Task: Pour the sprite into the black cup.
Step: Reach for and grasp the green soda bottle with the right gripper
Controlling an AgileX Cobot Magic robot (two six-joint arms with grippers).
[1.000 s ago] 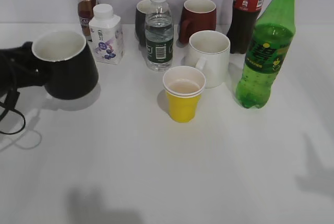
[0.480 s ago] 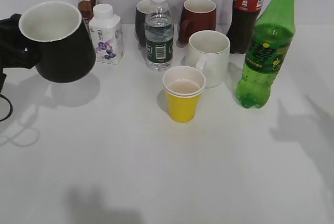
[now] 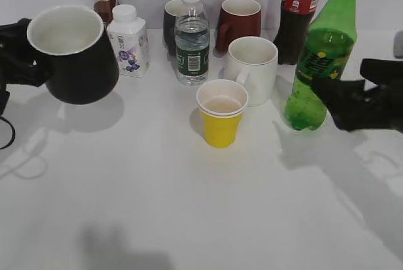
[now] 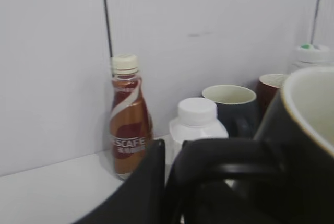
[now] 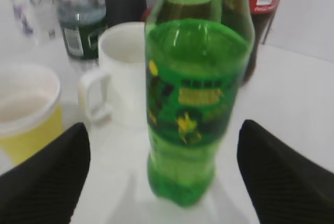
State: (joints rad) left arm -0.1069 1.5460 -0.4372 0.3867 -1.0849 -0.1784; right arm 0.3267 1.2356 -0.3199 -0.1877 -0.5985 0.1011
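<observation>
My left tool pinches the black cup by its handle and holds it clear of the surface, at the far left, mouth up and tipped a little. My right tool is spread wide, its 2 fingers flanking the sprite without touching it. The sprite stands upright at the right of the group, just beside the white mug and in front of the cola bottle.

The step in hand, as I judge it, is the grasp on the sprite. I would push in until the body sits deep between the fingers, then press on the label band, where the wall looks straight, not on the tapering shoulder. The plastic will likely give, so I would squeeze firmly but not crush it. The neck top looks capped, but it should still stay upright until it is over the cup. The white mug and the yellow cup stand near; I would lift straight up before swinging left.
</observation>
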